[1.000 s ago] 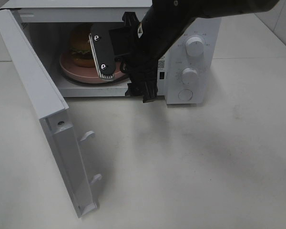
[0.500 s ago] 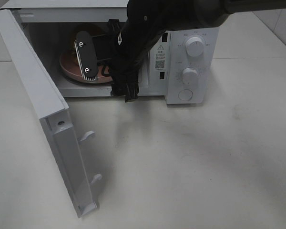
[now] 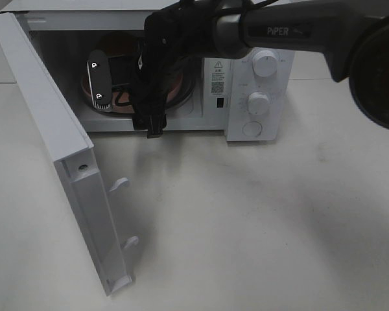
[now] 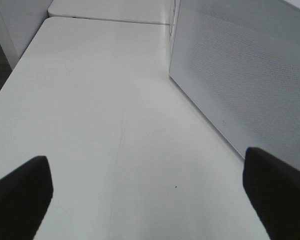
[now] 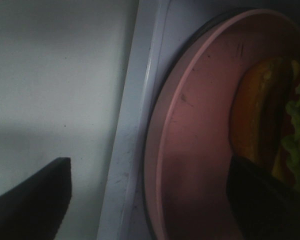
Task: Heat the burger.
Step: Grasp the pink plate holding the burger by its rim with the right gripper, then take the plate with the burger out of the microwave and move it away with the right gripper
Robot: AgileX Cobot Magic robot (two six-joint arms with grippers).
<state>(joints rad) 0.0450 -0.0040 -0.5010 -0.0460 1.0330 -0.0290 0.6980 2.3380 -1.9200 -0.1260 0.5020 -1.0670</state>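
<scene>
A: Exterior high: right end effector is reaching deeper into the microwave than a second ago, sliding from the cavity middle toward 9 o'clock. Arm is now covering most of the opening.

B: Burger?

A: Hidden in this view now, arm blocking it; it was showing a second ago. Right wrist is showing the burger sitting on the pink plate inside the cavity, at the plate's 3 o'clock side in that picture. One finger is hanging over the plate beside the burger, not touching it as far as I can tell, the other over the desk in front of the sill.

B: Jaws?

A: Right is standing wide, fingers apart, nothing between them. Left end effector is also spread wide, empty, idling over the desk beside the microwave's side wall.

B: Meaning?

A: Burger looks loaded and released. Door is hanging open at 7 o'clock. My guess: pull out, shut door, turn a knob.
</scene>
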